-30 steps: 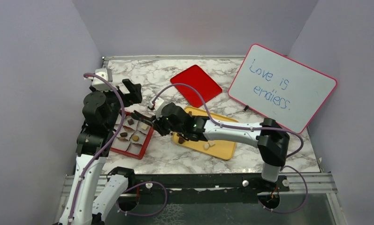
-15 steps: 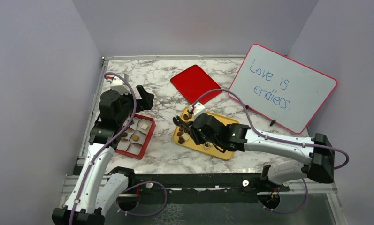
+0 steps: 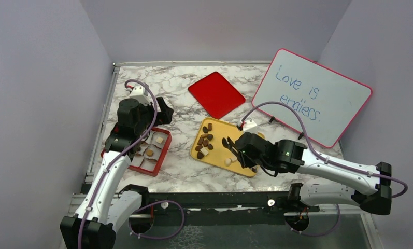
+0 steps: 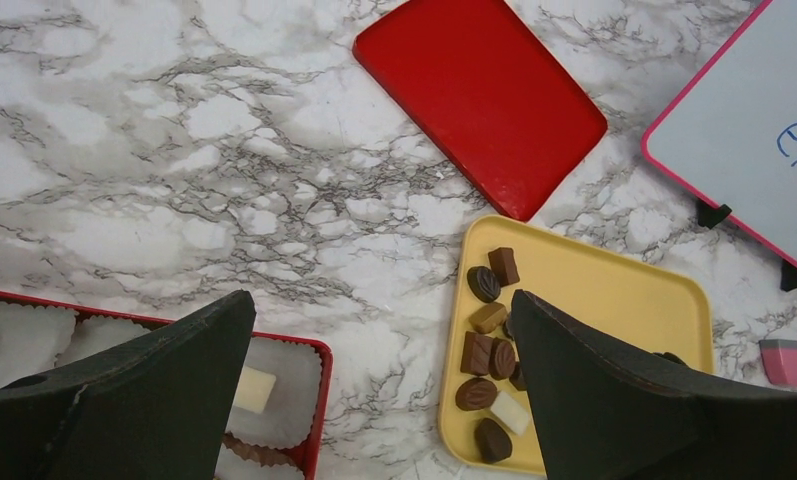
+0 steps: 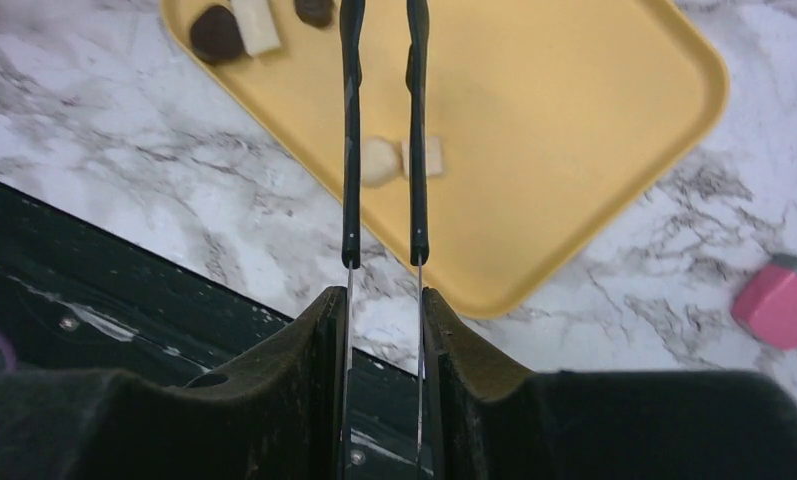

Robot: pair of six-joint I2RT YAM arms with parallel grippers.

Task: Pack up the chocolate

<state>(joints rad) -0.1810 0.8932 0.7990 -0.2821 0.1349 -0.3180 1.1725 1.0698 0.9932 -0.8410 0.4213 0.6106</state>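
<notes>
The chocolate (image 3: pixel 204 141) lies in a dark and tan cluster at the left end of the yellow tray (image 3: pixel 222 129), with two cream pieces (image 5: pixel 379 160) near its front edge. Several more pieces sit in paper cups in the red box (image 3: pixel 164 149), a white square (image 4: pixel 254 388) among them. My right gripper (image 5: pixel 384 300) is shut on thin metal tongs (image 5: pixel 351 150), which reach out over the tray; their blades stand apart with nothing showing between them. My left gripper (image 4: pixel 379 300) hangs open above the marble between box and tray.
A red lid (image 3: pixel 216 94) lies flat behind the tray. A pink-framed whiteboard (image 3: pixel 313 96) leans at the back right, with a pink eraser (image 5: pixel 779 300) on the marble near its foot. A black rail runs along the near table edge.
My right arm has drawn back from the red box with the tongs and swung right over the yellow tray. My left arm has shifted slightly right, still open.
</notes>
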